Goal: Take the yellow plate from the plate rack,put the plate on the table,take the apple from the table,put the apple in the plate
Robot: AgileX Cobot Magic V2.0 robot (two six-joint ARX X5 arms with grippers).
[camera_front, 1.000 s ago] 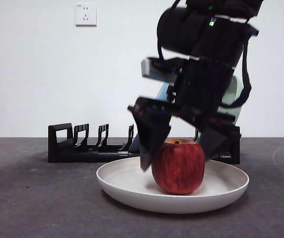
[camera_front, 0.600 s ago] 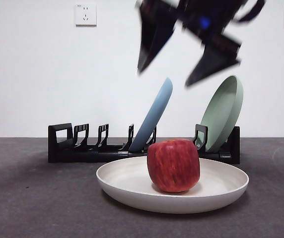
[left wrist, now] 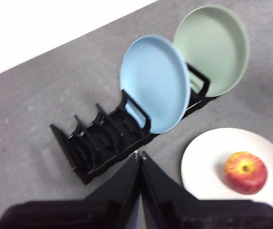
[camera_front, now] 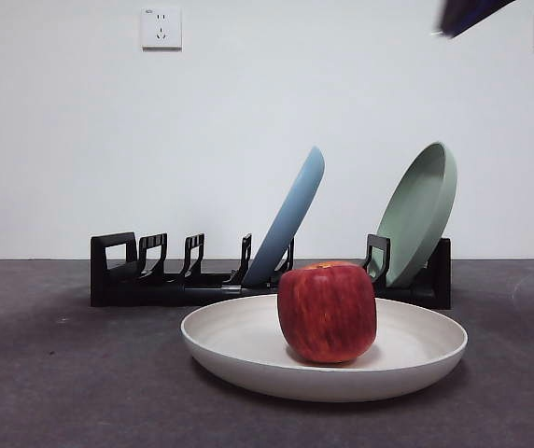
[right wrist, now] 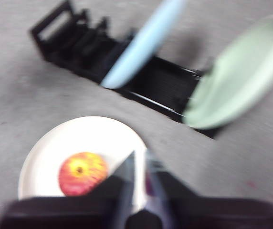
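The red apple (camera_front: 328,313) stands upright in the middle of the yellow plate (camera_front: 248,359), which lies flat on the table (camera_front: 62,392) in front of the plate rack (camera_front: 169,280). Nothing touches the apple. My right gripper (right wrist: 139,160) is high above the plate, blurred, its jaws close together and holding nothing; the apple (right wrist: 81,174) and plate (right wrist: 103,133) lie below it. In the front view only its dark tip (camera_front: 468,14) shows at the top right. My left gripper (left wrist: 140,155) hangs shut and empty above the table beside the rack (left wrist: 98,148), away from the apple (left wrist: 245,172).
A light blue plate (camera_front: 290,219) leans in the rack's middle slots and a pale green plate (camera_front: 421,210) leans at its right end. The rack's left slots hold nothing. Wall sockets sit high on the white wall behind.
The right gripper moved away from the apple and rose up and to the right, almost out of the front view. The apple stays in the plate.
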